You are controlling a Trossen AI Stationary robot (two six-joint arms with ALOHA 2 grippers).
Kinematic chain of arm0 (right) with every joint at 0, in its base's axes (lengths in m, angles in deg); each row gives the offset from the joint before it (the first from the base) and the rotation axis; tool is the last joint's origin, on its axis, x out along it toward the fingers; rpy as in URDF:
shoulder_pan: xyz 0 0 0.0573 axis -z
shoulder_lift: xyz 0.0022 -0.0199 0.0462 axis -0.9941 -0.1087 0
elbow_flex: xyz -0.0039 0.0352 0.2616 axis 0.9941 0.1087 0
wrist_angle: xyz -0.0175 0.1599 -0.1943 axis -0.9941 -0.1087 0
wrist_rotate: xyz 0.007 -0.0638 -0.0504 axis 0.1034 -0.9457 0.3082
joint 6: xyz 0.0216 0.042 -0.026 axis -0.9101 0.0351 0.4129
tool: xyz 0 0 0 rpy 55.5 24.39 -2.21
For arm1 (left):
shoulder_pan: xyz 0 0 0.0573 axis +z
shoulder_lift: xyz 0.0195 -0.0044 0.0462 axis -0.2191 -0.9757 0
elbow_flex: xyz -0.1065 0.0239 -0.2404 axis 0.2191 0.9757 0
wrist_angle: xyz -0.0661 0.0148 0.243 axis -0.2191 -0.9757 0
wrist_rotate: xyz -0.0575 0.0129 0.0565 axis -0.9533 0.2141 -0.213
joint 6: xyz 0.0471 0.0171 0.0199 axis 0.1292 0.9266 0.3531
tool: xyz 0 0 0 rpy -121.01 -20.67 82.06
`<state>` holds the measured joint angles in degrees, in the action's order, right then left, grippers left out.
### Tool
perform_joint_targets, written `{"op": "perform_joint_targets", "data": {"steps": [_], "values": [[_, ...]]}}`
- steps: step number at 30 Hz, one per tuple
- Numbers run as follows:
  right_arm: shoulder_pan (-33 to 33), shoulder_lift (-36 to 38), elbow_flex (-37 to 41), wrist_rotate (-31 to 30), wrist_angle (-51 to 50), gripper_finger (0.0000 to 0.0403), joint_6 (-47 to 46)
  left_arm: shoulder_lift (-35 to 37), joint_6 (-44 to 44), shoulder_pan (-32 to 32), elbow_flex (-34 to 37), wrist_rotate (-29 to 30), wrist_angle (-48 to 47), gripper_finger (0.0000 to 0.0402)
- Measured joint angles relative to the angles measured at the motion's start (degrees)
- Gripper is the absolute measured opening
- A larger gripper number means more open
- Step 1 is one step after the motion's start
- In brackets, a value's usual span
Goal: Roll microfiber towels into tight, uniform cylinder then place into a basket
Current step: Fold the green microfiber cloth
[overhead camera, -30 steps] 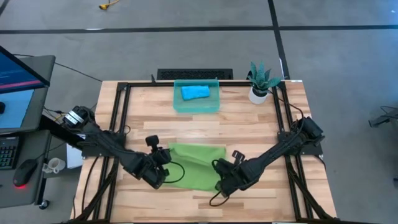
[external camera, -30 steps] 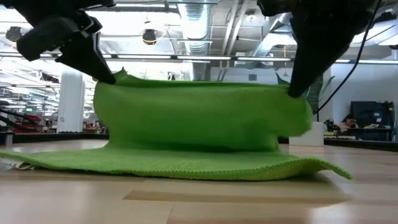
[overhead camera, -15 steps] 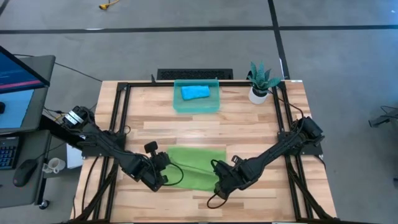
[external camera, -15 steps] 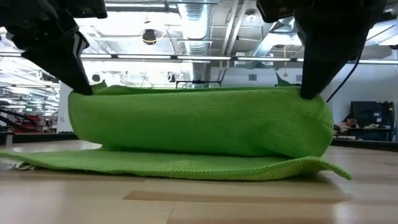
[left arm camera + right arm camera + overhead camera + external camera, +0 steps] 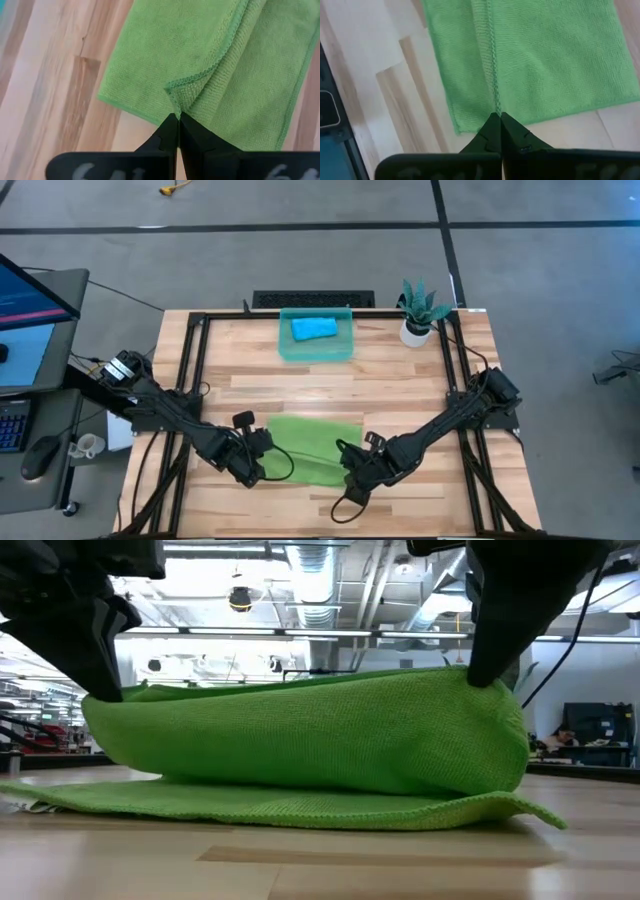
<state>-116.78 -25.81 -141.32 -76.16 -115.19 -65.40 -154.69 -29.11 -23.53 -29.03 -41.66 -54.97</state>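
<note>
The lime-green microfiber towel (image 5: 308, 448) lies near the table's front edge. Its lower layer is flat on the wood, and an upper part stands up as a rounded fold (image 5: 310, 740). My left gripper (image 5: 262, 467) is shut at the fold's left end and my right gripper (image 5: 346, 471) is shut at its right end. The sky-blue towel (image 5: 313, 328) lies bunched inside the teal basket (image 5: 285, 348) at the far side of the table. My left gripper pinches the towel's hemmed edge (image 5: 173, 99) between its two fingers, at the edge's left end. It comes from above, slanting down. The edge is lifted and the cloth curves down from it to the layer on the table (image 5: 150, 798). My right gripper pinches the same hemmed edge (image 5: 495, 100) at its right end, also from above and slanting down. The hem runs straight away from the fingertips. The cloth bulges below the fingers (image 5: 495, 740) and its bottom layer rests on the table.
A white pot with a green plant (image 5: 418, 312) stands at the far right corner. Black frame rails (image 5: 190, 370) run along the table's sides. Bare wood lies between the green towel and the basket. A desk with a monitor (image 5: 30, 300) stands off the table's left.
Both grippers have tipped at the wrist and stayed shut on the towel's edge. The left one has sunk a little and shifted toward the table's front edge. The raised fold has bulged into a wider, rounder shape. The bottom layer has stayed on the table.
</note>
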Motion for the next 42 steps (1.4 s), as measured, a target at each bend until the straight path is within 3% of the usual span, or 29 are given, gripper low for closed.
{"op": "perform_joint_targets", "data": {"steps": [10, 25, 36, 42], "values": [[0.02, 0.0, 0.0, -0.04, -0.46, 0.0011, 0.68, -0.01, 0.14, 0.0, 0.0, 0.07, 0.43, 0.0004], [0.02, 0.0, -0.02, -0.15, 0.04, 0.0011, 2.83, -0.02, -3.29, 0.0, 0.0, -1.42, 0.41, 0.0117], [-0.01, 0.0, -0.07, -0.15, 4.65, 0.0011, 7.52, -0.04, 1.5, 3.99, 0.0, 7.62, 0.53, 0.0112], [-0.32, 0.0, -0.05, -0.15, 4.5, 0.0011, 7.63, -0.04, 10.16, 10.33, 0.0, 3.96, 4.9, 0.0108]]}}
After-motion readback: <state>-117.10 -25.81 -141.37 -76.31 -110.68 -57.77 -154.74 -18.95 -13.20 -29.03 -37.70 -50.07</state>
